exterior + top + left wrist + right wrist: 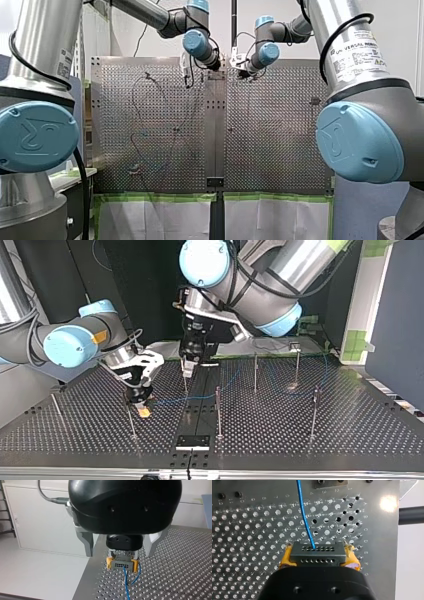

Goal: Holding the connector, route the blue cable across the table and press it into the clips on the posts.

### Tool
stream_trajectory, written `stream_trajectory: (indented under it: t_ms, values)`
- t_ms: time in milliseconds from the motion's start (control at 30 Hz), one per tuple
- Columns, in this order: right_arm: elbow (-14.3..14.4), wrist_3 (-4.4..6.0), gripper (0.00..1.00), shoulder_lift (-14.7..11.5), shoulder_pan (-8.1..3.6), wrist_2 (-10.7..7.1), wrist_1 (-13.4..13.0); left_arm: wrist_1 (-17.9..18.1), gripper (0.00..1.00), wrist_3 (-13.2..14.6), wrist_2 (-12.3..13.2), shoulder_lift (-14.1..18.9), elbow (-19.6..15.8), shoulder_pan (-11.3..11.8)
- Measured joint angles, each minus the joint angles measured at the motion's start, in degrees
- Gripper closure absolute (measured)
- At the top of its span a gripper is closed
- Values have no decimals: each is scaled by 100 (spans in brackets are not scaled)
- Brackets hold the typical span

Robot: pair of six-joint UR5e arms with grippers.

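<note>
My right tool (pixel 320 560) clamps the connector (pixel 317 553), the blue cable (pixel 302 512) leading straight off the connector toward the posts (pixel 218 410), while my left tool (pixel 119 555), open and empty, faces the connector.

Thin posts (pixel 218 410) stand scattered across the bench (pixel 350 435), the blue cable (pixel 170 401) strung low between them. Wide lanes between the posts leave room to pass.

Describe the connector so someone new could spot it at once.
On the perforated table, follow my right arm, at the top view's left, down to my right gripper. The connector is the small grey block clamped between its yellow pads. Nothing else there has two rows of pin holes with the blue cable leaving one.
</note>
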Motion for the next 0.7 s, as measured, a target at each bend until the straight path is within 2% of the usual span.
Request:
stream_trajectory:
  t_ms: [233, 433, 700]
  values:
    - [1, -5, 100, 0, 2, -1, 0, -92, 0, 26, -271, -354, 355, 21]
    - [0, -7, 100, 0, 0, -1, -1, -135, 0, 51, -320, -625, 638, 40]
    - [0, -8, 100, 0, -1, -3, -7, -122, 0, 56, -322, -836, 807, 111]
